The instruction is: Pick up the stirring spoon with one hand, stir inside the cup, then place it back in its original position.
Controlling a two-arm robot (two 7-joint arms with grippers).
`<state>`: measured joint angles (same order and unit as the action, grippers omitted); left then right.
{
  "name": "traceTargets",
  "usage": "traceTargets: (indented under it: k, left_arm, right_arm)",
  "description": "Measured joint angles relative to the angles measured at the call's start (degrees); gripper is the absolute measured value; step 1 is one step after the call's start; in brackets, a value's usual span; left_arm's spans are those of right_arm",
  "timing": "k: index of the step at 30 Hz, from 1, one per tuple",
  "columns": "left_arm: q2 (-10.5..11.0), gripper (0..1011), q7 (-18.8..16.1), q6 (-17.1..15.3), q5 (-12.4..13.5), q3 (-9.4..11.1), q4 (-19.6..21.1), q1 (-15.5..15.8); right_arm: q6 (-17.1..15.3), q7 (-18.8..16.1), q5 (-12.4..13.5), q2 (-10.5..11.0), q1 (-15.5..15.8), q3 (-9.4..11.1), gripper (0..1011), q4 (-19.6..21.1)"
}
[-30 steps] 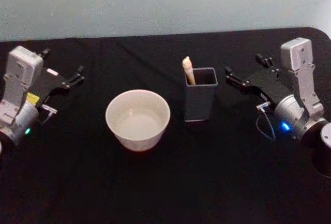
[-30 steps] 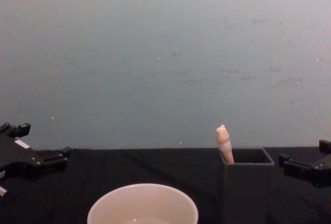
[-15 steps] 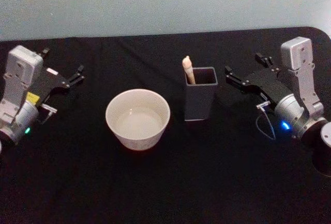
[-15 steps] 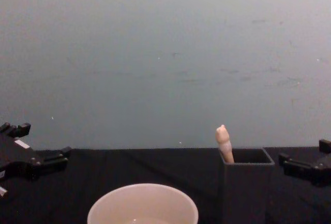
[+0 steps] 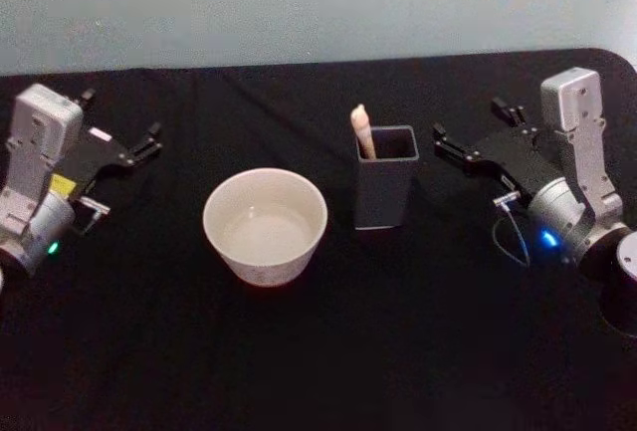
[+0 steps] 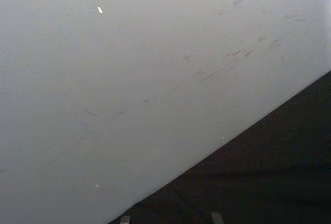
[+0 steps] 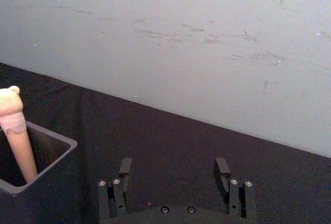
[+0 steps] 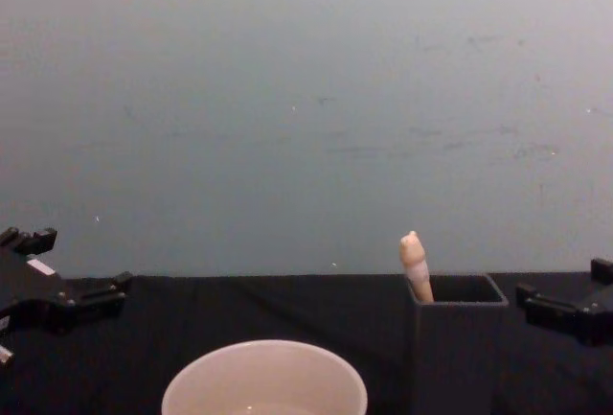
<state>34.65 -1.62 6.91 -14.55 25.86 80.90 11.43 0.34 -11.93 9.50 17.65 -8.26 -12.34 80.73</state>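
the right gripper (image 5: 460, 142) hung with jaws spread wide and empty; the stirring spoon (image 5: 363, 134) stood ahead of them, leaning in the dark square holder (image 5: 385, 190), the cup (image 5: 265, 225) beyond. to grip well, the jaws should straddle the pale handle below its knob before closing. the left gripper (image 5: 142, 142) sat parked apart; its jaws were wide open.

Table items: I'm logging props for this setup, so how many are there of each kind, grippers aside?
Cup: 1
Stirring spoon: 1, standing in the holder
Dark square holder: 1
Total: 3
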Motion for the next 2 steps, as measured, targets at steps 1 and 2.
traceTargets:
  k: [1, 2]
  left_arm:
    - [0.0, 1001, 0.0, 0.0, 0.0, 0.0, 0.0, 0.0]
    - [0.0, 1001, 0.0, 0.0, 0.0, 0.0, 0.0, 0.0]
  right_arm:
    - [0.0, 0.0, 0.0, 0.0, 0.0, 0.0, 1000, 0.0]
    - [0.0, 0.0, 0.0, 0.0, 0.0, 0.0, 1000, 0.0]
